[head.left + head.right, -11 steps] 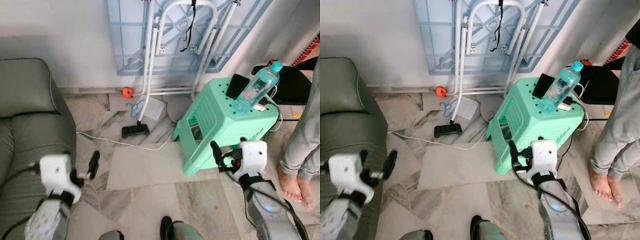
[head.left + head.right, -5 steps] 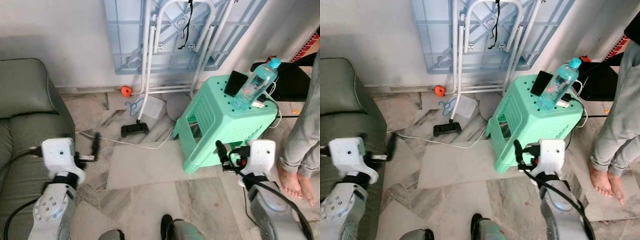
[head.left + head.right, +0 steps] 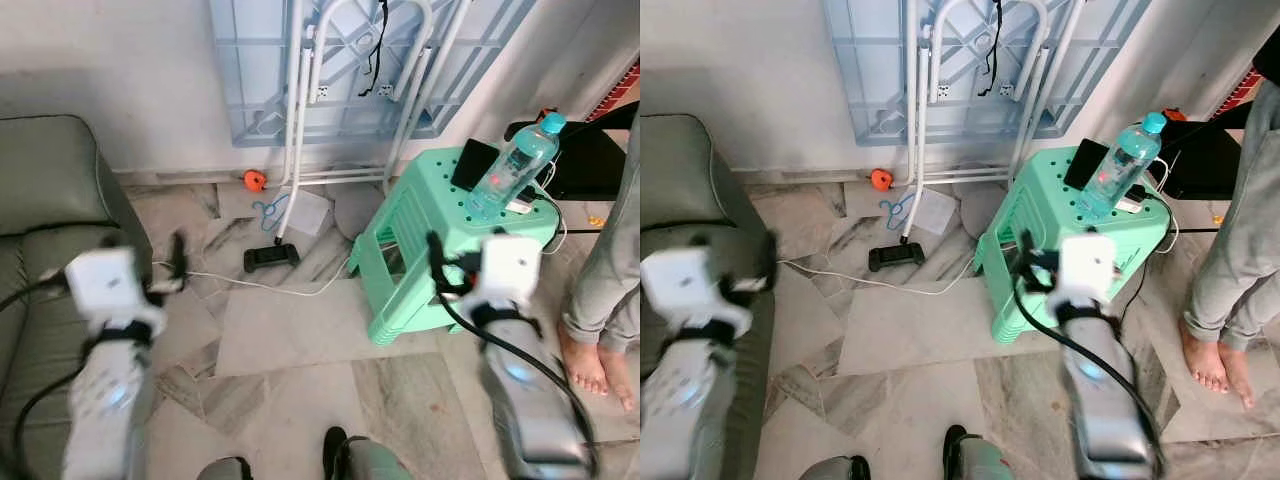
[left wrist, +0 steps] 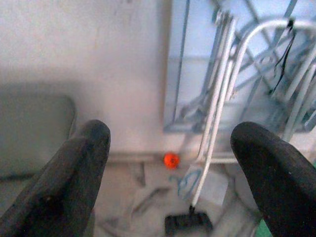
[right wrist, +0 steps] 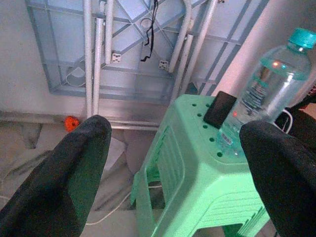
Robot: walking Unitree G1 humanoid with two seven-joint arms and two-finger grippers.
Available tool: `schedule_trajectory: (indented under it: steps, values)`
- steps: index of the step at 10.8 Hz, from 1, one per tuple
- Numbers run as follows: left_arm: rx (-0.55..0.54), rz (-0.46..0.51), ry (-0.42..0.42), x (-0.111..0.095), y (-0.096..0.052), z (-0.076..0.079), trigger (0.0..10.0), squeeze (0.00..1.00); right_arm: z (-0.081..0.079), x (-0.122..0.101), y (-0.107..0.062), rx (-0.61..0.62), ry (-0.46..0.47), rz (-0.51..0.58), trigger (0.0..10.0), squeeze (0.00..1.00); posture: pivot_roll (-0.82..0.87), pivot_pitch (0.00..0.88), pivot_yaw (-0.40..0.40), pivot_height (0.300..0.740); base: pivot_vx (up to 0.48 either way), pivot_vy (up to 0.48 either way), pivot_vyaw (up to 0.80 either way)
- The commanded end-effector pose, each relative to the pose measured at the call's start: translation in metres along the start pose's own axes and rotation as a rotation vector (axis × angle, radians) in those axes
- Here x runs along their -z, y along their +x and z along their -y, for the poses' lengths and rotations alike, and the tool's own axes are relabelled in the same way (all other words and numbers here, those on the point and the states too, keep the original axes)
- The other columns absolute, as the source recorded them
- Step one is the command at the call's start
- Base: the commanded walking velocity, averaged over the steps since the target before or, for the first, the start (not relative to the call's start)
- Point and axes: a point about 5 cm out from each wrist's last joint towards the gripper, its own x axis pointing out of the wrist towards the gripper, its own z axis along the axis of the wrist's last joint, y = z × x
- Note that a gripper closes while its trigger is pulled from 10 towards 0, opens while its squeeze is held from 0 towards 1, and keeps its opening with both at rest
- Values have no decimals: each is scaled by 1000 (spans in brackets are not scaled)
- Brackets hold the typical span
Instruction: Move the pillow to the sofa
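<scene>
The grey-green sofa stands at my left against the wall; I see no pillow. My left gripper is raised beside the sofa's arm, blurred by motion. In the left wrist view its fingers stand wide apart and hold nothing, with the sofa and the wall ahead. My right gripper hangs in front of the green stool. In the right wrist view the right gripper is open and empty.
On the stool stand a water bottle and a black phone. A folded table leans on the wall. An orange object, a black controller and a white cable lie on the floor. A person's bare feet are at right.
Both arms have risen, lifting the grippers higher and further forward; both now look blurred. The camera view has hardly shifted.
</scene>
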Motion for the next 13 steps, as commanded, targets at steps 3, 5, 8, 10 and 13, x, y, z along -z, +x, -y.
schedule_trajectory:
  steps: [3,5,8,10,13]
  values:
    - [13,172,41,-35,17,5,10000,0,-4,-33,10,9,-10,151,10000,0,-6,222,-80,740,0,0,0]
    - [11,258,67,-56,23,8,10000,0,-11,-64,12,-24,4,255,10000,0,-3,216,-79,740,0,0,0]
    - [-34,80,111,-8,11,-9,10000,0,-18,-34,7,-96,27,125,10000,0,-5,209,-75,740,0,0,0]
    - [-16,-76,90,25,-8,-14,10000,0,-10,-17,3,-75,12,60,10000,0,-8,214,-73,740,0,0,0]
    - [15,-103,65,31,-8,-3,10000,0,-10,-4,-1,-76,-24,16,10000,0,-5,222,-67,740,0,0,267]
